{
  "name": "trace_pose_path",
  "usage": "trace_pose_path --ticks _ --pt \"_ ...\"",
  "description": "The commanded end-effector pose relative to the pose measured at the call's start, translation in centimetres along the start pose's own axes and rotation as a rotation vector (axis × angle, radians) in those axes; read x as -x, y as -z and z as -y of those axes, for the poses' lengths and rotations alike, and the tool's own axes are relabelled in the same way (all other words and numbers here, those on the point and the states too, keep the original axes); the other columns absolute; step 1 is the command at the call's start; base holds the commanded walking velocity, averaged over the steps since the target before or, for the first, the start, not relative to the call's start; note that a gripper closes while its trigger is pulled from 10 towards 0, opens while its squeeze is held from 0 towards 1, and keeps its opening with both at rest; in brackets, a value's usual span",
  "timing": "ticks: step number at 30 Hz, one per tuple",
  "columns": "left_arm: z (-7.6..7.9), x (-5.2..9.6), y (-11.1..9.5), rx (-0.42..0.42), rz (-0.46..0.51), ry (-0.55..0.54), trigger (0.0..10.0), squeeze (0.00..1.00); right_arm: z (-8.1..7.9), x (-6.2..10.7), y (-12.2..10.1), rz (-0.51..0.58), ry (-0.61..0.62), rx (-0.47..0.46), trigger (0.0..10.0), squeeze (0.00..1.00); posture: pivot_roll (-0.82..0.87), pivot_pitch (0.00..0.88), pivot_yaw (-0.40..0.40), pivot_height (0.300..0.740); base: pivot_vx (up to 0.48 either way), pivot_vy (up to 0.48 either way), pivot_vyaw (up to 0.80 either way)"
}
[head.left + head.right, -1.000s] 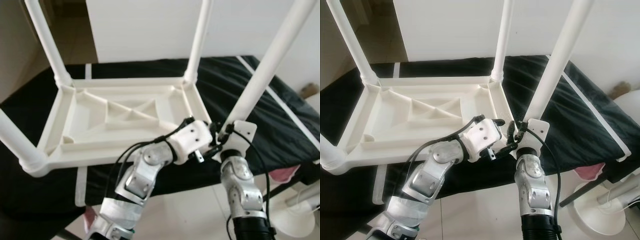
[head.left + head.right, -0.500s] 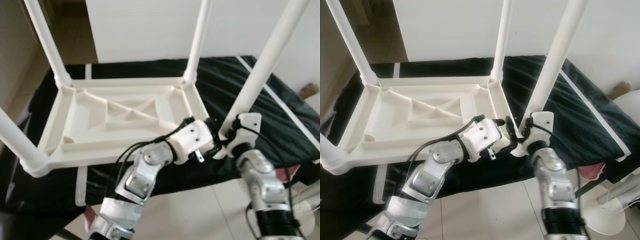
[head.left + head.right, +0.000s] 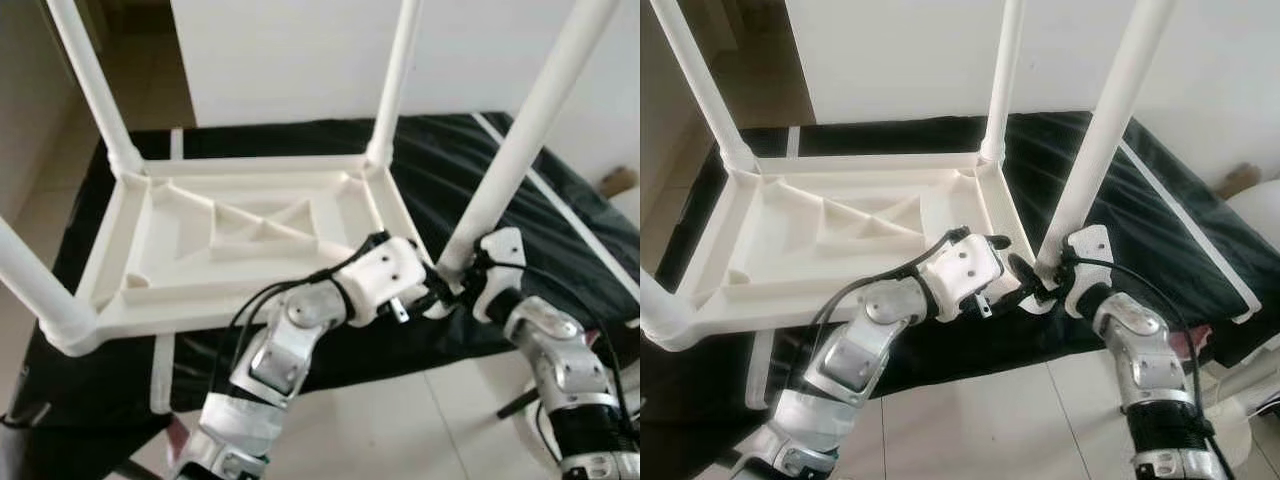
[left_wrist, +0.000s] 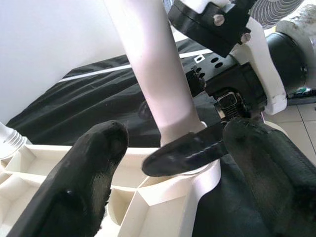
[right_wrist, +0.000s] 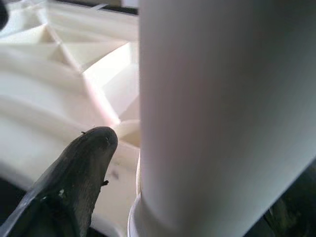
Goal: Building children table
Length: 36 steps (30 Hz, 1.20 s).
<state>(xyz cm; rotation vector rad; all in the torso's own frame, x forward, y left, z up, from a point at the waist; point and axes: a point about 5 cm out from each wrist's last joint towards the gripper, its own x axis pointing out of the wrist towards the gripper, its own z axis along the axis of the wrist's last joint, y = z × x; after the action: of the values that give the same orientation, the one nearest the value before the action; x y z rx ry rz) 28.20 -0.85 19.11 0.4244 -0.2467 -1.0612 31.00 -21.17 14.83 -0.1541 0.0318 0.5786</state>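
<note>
Since the earlier frames, the right arm has been swung outward to the robot's right, so that its forearm now slants in from the lower right; the right gripper point(image 3: 1052, 270) has been kept at the foot of the nearest leg point(image 3: 520, 150). The left arm is seen in the same pose as before.

Nearest the camera, both silver arms are raised over pale floor tiles point(image 3: 400, 420). The right gripper is placed at the base of the nearest leg, where the leg enters the corner socket of the table top point(image 3: 250, 245). In the right wrist view, one black finger point(image 5: 74, 173) is seen beside the leg, close to it; the second finger is hidden, so it cannot be told whether the leg is gripped.

The left gripper point(image 4: 173, 163) is held just beside the same corner, on the inner side. Its fingers point(image 4: 89, 177) are spread wide and nothing is held between them.

The white plastic table top lies upside down on a black sheet point(image 3: 560, 230), ribbed underside up. Four white legs stand upright in its corners: the near left leg point(image 3: 40, 290), the nearest leg, the far left leg point(image 3: 95, 85) and the far right leg point(image 3: 400, 75).

Beyond the table, a white wall point(image 3: 300, 60) is seen.
</note>
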Motion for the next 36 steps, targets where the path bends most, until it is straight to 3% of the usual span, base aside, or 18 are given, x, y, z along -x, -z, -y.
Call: trace_pose_path --ticks 1,3,4,5,6,18,19,29,36 --pt "-0.6 0.0 -0.5 -0.015 0.012 -0.077 10.0 0.0 0.2 -0.1 -0.2 -0.003 -0.048 0.022 8.7 0.0 -0.03 0.034 -0.044 0.74 0.0 0.0 0.0" --pt "-0.6 0.0 -0.5 -0.015 0.012 -0.077 10.0 0.0 0.2 -0.1 -0.2 -0.003 -0.048 0.022 8.7 0.0 -0.03 0.034 -0.044 0.74 0.0 0.0 0.0" --pt "-0.6 0.0 -0.5 -0.016 0.012 -0.076 10.0 0.0 0.3 -0.2 -0.2 -0.008 -0.061 0.029 6.5 0.0 -0.03 0.034 -0.044 0.74 0.0 0.0 0.0" --pt "-0.6 -0.1 -0.5 -0.016 0.013 -0.076 10.0 0.0 0.4 -0.2 -0.1 -0.015 -0.068 0.031 0.4 0.0 -0.02 0.034 -0.046 0.74 0.0 0.0 0.0" --pt "-0.6 -0.1 -0.6 -0.016 0.015 -0.077 10.0 0.0 0.5 -0.2 0.2 -0.031 -0.069 0.029 0.0 0.0 -0.02 0.034 -0.048 0.74 0.0 0.0 0.0" --pt "-0.5 0.0 -0.7 -0.012 0.018 -0.076 10.0 0.0 0.9 0.5 1.8 -0.075 -0.056 -0.035 0.0 0.0 -0.03 0.043 -0.046 0.74 0.0 0.0 0.0" --pt "-0.5 0.0 -0.7 -0.011 0.018 -0.075 10.0 0.0 0.8 0.6 1.9 -0.075 -0.056 -0.035 10.0 0.0 -0.03 0.042 -0.046 0.74 0.0 0.0 0.0" --pt "-0.2 -0.1 -0.7 -0.006 0.022 -0.065 10.0 0.0 0.3 1.1 3.1 -0.06 0.016 -0.151 10.0 0.0 -0.04 0.044 -0.045 0.74 0.0 0.0 0.0" --pt "-0.1 -0.1 -0.6 -0.006 0.021 -0.058 10.0 0.0 -0.2 0.4 3.4 -0.029 0.127 -0.212 10.0 0.0 -0.03 0.041 -0.048 0.74 0.0 0.0 0.0"
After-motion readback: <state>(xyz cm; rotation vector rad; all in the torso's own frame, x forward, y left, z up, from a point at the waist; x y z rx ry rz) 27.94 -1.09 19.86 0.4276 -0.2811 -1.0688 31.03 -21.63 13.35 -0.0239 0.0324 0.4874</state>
